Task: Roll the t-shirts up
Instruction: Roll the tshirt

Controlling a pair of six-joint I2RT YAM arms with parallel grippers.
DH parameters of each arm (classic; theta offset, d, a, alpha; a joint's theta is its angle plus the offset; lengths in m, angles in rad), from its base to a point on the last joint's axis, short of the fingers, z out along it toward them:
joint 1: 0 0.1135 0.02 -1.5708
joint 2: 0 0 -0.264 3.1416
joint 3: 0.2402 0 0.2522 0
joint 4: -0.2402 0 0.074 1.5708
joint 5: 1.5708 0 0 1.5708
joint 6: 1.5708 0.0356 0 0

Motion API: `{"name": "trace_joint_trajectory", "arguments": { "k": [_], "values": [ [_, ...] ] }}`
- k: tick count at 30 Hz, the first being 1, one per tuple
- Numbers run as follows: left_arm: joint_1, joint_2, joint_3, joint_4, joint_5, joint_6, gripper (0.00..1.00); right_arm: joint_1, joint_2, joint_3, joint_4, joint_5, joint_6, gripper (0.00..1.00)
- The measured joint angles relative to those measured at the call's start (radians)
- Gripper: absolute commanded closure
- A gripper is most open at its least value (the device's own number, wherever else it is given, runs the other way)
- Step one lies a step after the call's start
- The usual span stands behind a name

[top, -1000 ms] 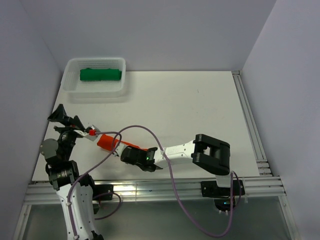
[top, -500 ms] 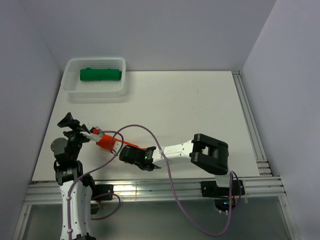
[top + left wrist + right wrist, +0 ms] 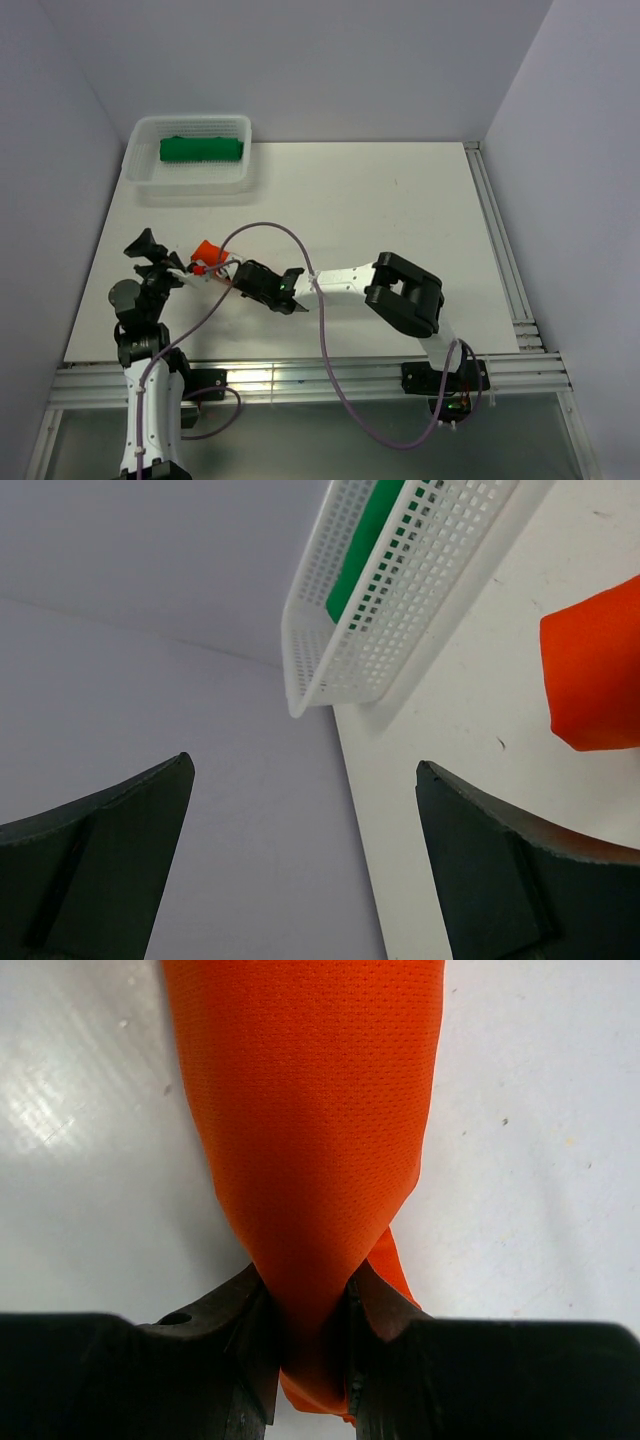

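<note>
The orange-red t-shirt [image 3: 208,250], rolled into a tight bundle, lies on the white table at the left. My right gripper [image 3: 230,272] is shut on its near end. In the right wrist view the roll [image 3: 310,1110] runs away from the gripper [image 3: 310,1310], pinched between both fingers. My left gripper [image 3: 148,250] is open and empty just left of the roll. In the left wrist view its fingers [image 3: 520,870] stand wide apart, with the orange roll [image 3: 595,675] at the right edge. The dark green t-shirt [image 3: 201,149], rolled, lies in the basket and also shows in the left wrist view [image 3: 365,550].
The white plastic mesh basket [image 3: 190,122] stands at the far left corner of the table; it also shows in the left wrist view [image 3: 400,610]. A purple cable [image 3: 290,240] loops over the right arm. A metal rail [image 3: 500,250] runs along the table's right edge.
My right gripper has carried the orange roll away from the front edge, up and to the left. My left gripper has shifted a little to the right and stays open.
</note>
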Motion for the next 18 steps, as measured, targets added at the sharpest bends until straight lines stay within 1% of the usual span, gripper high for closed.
{"name": "trace_joint_trajectory", "arguments": {
  "k": [3, 5, 9, 11, 16, 18],
  "values": [
    [0.0, 0.009, -0.052, 0.092, 0.04, 0.038, 0.01, -0.022, 0.011, 0.02, 0.0, -0.006, -0.003, 1.0],
    [-0.001, 0.042, -0.089, 0.147, 0.082, 0.056, 0.01, -0.043, 0.015, 0.029, -0.003, -0.019, -0.005, 1.0],
    [-0.014, 0.21, -0.071, 0.166, 0.152, 0.077, 0.0, -0.095, 0.017, 0.038, -0.005, -0.05, -0.005, 1.0],
    [-0.022, 0.269, -0.069, 0.176, 0.171, 0.114, 0.01, -0.116, 0.016, 0.037, -0.004, -0.061, -0.005, 1.0],
    [-0.041, 0.284, -0.073, 0.15, 0.245, 0.249, 0.01, -0.14, 0.016, 0.047, -0.011, -0.093, -0.007, 1.0],
    [-0.043, 0.316, -0.071, 0.149, 0.276, 0.291, 0.01, -0.144, 0.016, 0.048, -0.013, -0.102, -0.01, 1.0]
  ]
}}
